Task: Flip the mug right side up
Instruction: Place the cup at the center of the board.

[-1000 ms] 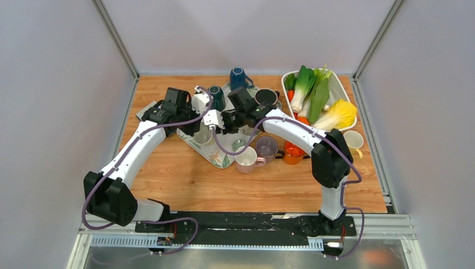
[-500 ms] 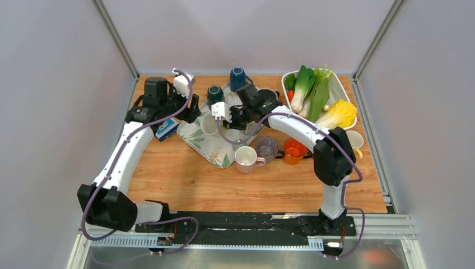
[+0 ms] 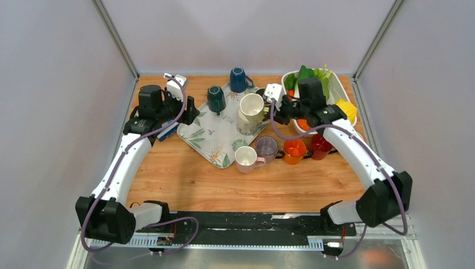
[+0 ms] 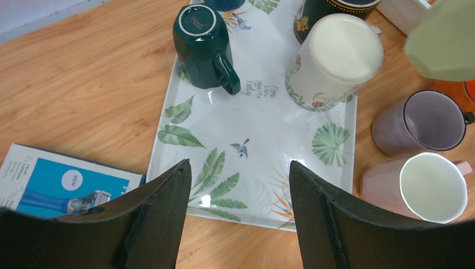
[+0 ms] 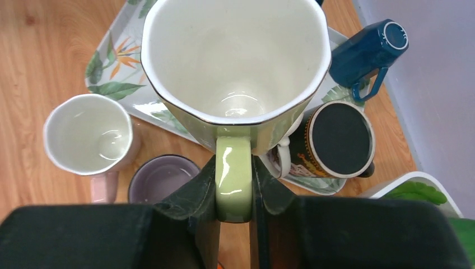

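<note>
Wooden table (image 3: pixel 185 185), pale grey walls (image 3: pixel 50 112) on three sides, metal corner posts (image 3: pixel 115 36), even light

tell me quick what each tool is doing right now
Left tool: open, holding nothing.
Right tool: shut on the pale green mug.

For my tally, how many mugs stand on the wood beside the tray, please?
4, in a row by the tray: pink mug, purple mug, orange mug, red mug; the right arm may hide another.
</note>
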